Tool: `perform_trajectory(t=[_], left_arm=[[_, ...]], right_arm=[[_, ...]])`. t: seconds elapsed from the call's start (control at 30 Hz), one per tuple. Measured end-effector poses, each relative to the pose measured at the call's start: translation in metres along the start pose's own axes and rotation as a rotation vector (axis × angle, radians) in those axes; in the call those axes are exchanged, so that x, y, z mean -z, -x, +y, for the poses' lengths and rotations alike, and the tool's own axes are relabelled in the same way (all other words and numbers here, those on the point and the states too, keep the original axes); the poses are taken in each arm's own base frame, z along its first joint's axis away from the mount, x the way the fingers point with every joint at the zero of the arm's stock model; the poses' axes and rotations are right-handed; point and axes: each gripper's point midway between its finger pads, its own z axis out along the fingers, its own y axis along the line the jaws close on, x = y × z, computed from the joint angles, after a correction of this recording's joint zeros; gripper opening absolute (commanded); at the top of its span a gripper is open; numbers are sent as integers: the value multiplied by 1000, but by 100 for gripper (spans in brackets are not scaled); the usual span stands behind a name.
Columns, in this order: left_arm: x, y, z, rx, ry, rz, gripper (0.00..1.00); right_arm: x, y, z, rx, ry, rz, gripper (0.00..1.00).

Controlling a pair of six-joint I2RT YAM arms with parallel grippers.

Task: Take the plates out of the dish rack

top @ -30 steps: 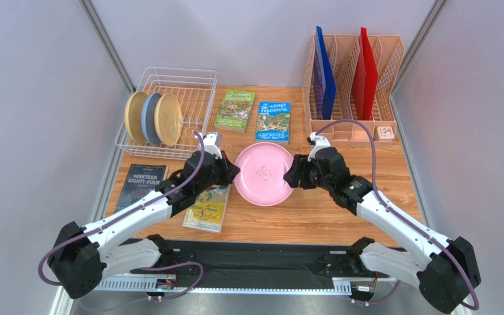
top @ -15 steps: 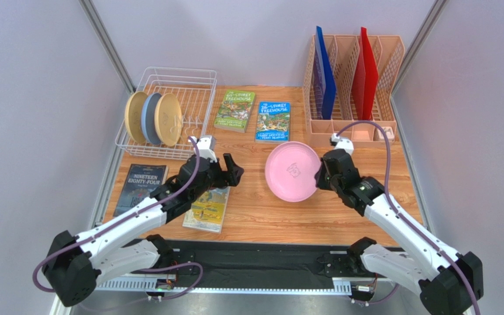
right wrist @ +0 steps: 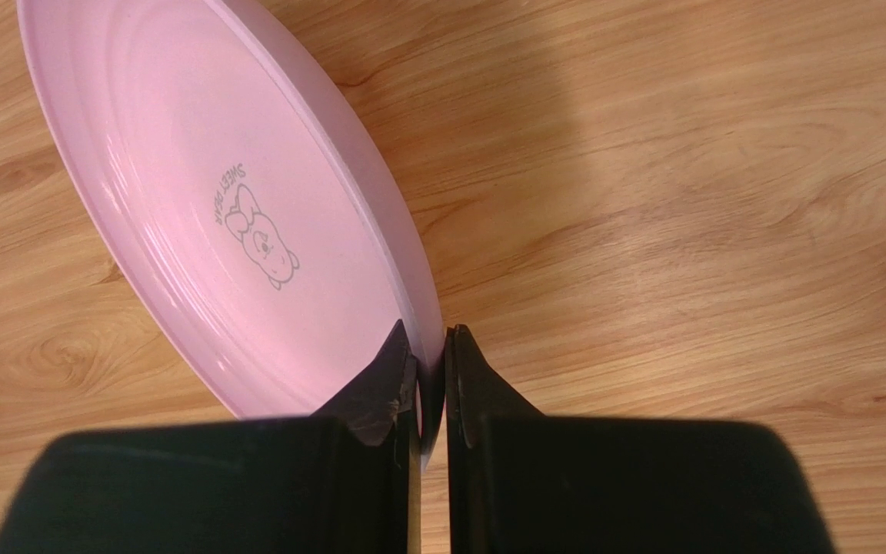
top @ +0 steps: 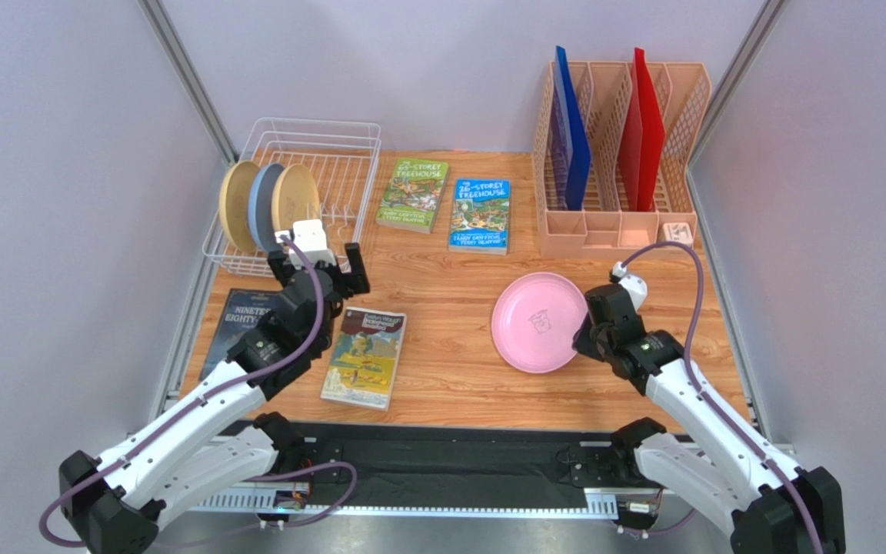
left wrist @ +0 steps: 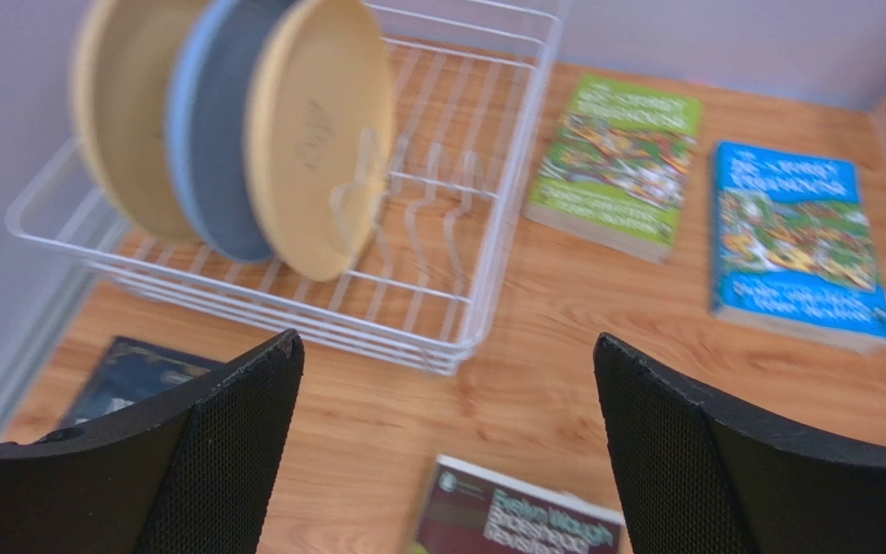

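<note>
Jaws on the left gripper (top: 318, 263) now gape empty by the dish rack (top: 311, 122). The right gripper (top: 584, 335) pinches the pink plate (top: 538, 322) by its rim, carried further right. One book (top: 249, 323) says "Nineteen Eighty-Four".

4 bks (top: 412, 194), peach organiser (top: 615, 234) – 2 folders (top: 648, 133)
</note>
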Motion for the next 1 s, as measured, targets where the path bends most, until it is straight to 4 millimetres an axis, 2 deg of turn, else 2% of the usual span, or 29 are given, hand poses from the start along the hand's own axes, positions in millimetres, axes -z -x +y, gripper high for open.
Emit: perform_trajectory(t=[0.13, 0.2, 0.27, 0.43, 0.53, 0.67, 0.83, 1.0], left_arm=[[-14, 20, 40, 0, 161, -67, 100], [-22, 23, 51, 2, 210, -82, 100], [-32, 21, 59, -15, 248, -77, 100], [-56, -1, 62, -79, 280, -14, 99], [-68, -8, 67, -89, 301, 3, 98], [-83, -5, 71, -110, 332, -12, 92], [-112, 5, 77, -150, 388, -38, 85], [-136, 6, 101, -119, 457, -29, 82]], right_arm=[[-4, -8, 6, -10, 22, 42, 27], [-8, -13, 5, -8, 12, 66, 36], [-12, -19, 2, -5, -5, 87, 37], [-14, -21, -3, 0, -27, 91, 41], [-14, -19, -6, 1, -45, 79, 47], [-11, -14, -8, 3, -49, 49, 50], [-2, -5, -4, 12, -5, 5, 50], [5, 1, 1, 27, 24, -5, 50]])
